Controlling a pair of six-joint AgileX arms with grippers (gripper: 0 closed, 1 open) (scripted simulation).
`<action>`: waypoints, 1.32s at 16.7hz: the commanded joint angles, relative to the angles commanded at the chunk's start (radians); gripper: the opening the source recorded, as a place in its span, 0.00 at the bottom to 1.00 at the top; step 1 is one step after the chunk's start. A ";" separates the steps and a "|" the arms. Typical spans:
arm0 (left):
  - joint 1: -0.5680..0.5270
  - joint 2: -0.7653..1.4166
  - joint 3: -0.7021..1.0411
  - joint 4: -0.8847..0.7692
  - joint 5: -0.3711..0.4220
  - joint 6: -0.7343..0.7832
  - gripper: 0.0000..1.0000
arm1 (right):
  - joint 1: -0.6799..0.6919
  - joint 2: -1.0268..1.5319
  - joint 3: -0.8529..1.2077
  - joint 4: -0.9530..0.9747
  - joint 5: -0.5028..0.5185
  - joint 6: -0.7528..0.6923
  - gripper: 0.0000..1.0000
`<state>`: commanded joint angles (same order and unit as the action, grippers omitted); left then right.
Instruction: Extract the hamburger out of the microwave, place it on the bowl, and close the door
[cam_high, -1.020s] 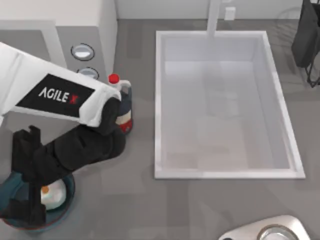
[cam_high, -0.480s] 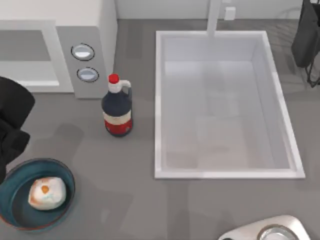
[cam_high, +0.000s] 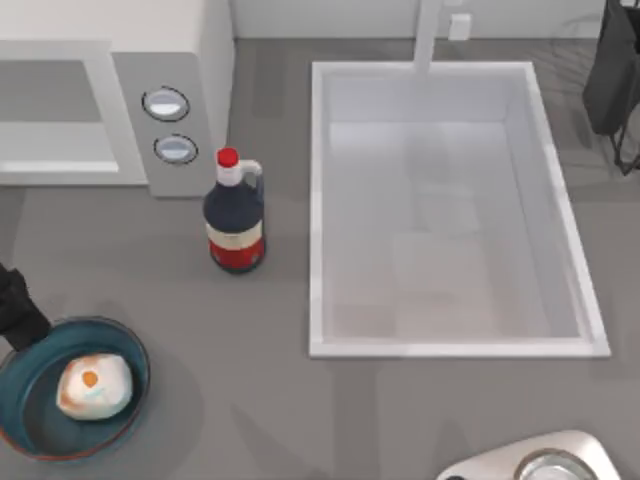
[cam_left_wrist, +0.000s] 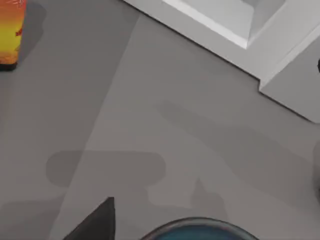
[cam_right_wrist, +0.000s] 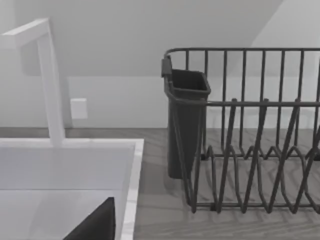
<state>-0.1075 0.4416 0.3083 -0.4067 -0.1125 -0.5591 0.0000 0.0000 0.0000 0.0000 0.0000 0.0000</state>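
Note:
The hamburger (cam_high: 93, 385), a cream lump with an orange spot, lies inside the teal bowl (cam_high: 136, 352) at the table's front left. Nothing touches it. My left arm's dark end (cam_high: 14, 312) sits at the left edge of the top view, just behind the bowl. In the left wrist view a dark part of the left gripper (cam_left_wrist: 95, 224) hangs above the bowl's rim (cam_left_wrist: 200, 224). The white microwave (cam_high: 215, 60) stands at the back left, its cavity (cam_high: 50, 110) open to view. The door is out of view. A dark part of the right gripper (cam_right_wrist: 95, 224) shows above the sink's edge.
A dark bottle with a red cap (cam_high: 235, 215) stands just right of the microwave's knobs (cam_high: 166, 103). The large white sink (cam_high: 316, 210) fills the middle, with a black dish rack (cam_right_wrist: 240, 130) behind it at the right. A shiny metal round thing (cam_high: 548, 466) lies front right.
The left arm has drawn back to the left, off the bowl and away from the bottle. The hamburger stays lying in the bowl, uncovered.

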 joint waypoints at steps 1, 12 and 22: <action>0.021 -0.084 -0.052 0.068 0.023 0.102 1.00 | 0.000 0.000 0.000 0.000 0.000 0.000 1.00; 0.107 -0.442 -0.308 0.407 0.113 0.559 1.00 | 0.000 0.000 0.000 0.000 0.000 0.000 1.00; 0.107 -0.442 -0.308 0.407 0.113 0.559 0.47 | 0.000 0.000 0.000 0.000 0.000 0.000 1.00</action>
<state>0.0000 0.0001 0.0000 0.0001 0.0000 0.0000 0.0000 0.0000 0.0000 0.0000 0.0000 0.0000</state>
